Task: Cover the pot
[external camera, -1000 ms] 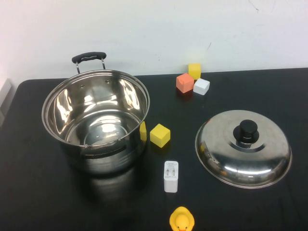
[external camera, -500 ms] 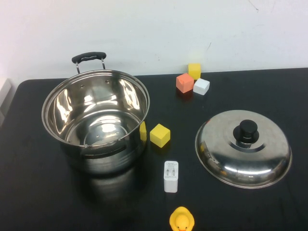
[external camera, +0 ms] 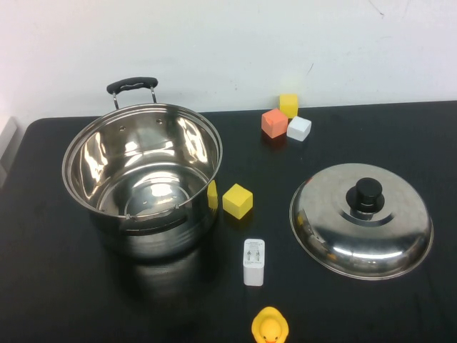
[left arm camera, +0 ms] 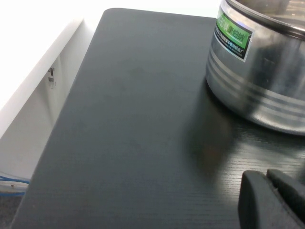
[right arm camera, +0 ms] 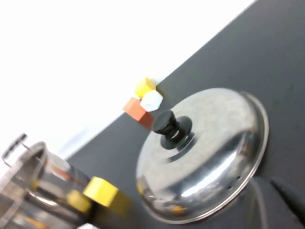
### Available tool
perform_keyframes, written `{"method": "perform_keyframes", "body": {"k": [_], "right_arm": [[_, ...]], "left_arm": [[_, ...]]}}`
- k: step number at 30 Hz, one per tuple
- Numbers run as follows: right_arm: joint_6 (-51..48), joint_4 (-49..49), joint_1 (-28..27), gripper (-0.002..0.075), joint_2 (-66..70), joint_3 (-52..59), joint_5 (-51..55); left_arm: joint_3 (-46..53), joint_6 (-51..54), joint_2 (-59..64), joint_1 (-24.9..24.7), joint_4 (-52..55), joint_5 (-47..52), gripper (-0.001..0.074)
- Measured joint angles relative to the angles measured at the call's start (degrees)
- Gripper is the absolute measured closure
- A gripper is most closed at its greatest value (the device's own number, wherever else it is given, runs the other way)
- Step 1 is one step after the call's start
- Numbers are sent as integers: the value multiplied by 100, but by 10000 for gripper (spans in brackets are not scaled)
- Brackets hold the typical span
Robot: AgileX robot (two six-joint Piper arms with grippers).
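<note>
The open steel pot (external camera: 143, 186) with a black handle stands on the left of the black table (external camera: 400, 132). Its steel lid (external camera: 360, 221) with a black knob (external camera: 368, 193) lies flat on the table at the right, apart from the pot. Neither gripper shows in the high view. In the left wrist view my left gripper (left arm camera: 269, 191) is shut and empty, high over the table beside the pot's wall (left arm camera: 262, 71). In the right wrist view a dark tip of my right gripper (right arm camera: 288, 195) sits just outside the lid's rim (right arm camera: 205, 152), not touching it.
A yellow cube (external camera: 237, 201) sits between pot and lid. A white charger (external camera: 253, 261) and a rubber duck (external camera: 269, 327) lie nearer the front. Orange (external camera: 274, 123), white (external camera: 298, 128) and yellow (external camera: 288, 104) cubes sit at the back by the wall.
</note>
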Motion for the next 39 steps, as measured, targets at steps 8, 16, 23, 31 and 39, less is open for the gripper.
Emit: {"method": "perform_keyframes", "body": {"k": [8,16,23,31,39], "right_arm": [[-1892,23,0,717,0,-13,-77],[-4228,235,0,717,588,-1366,317],[-6509,1615,0,716,2315,-2348,500],[-4883,227,663,560,3747,-2741,-589],[-3939,-700,2204,220,5424,-2754,-3545]], "left_arm": [[0,0,0,0,0,0,737],[0,0,0,0,0,0,737],[0,0,0,0,0,0,737],[0,0,0,0,0,0,737],[0,0,0,0,0,0,737]]}}
